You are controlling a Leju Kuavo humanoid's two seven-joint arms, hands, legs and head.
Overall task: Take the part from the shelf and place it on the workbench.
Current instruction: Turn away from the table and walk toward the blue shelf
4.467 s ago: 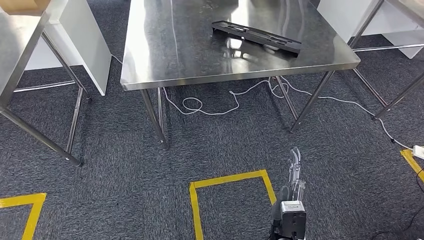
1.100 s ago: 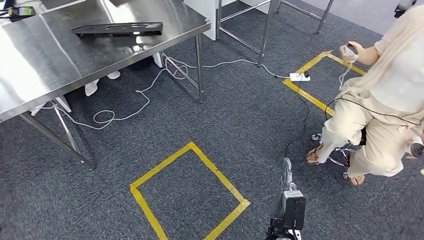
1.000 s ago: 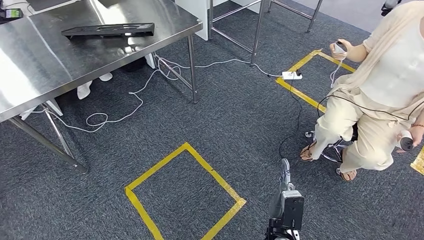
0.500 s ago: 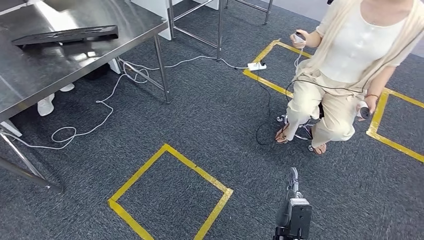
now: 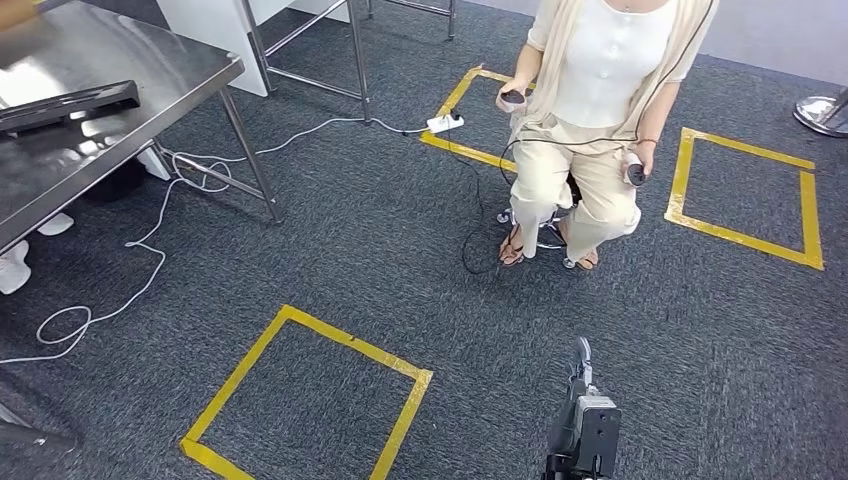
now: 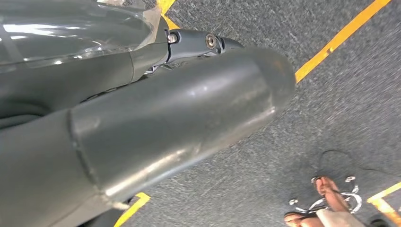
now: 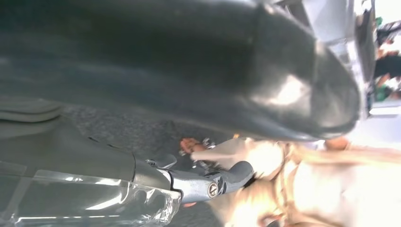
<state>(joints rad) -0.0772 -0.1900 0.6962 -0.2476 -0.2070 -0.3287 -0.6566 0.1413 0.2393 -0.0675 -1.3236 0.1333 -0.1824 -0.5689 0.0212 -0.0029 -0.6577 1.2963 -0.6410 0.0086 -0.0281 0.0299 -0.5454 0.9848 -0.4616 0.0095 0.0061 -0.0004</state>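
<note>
Right hand (image 5: 583,385) hangs empty, fingers straight — long flat black part (image 5: 68,105) lies far off at ten o'clock, on the steel workbench (image 5: 120,150).

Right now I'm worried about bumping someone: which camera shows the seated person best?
The head view: the person sits on a stool, a controller in each hand. The left wrist view catches feet, the right wrist view a blurred body.

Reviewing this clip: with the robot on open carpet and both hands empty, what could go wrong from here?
1. A seated person in cream clothes is close ahead; walking on could bring the robot into them.
2. The black cable and white cord on the grey carpet could snag a foot.
3. The hanging right hand might brush the person in a turn.
</note>
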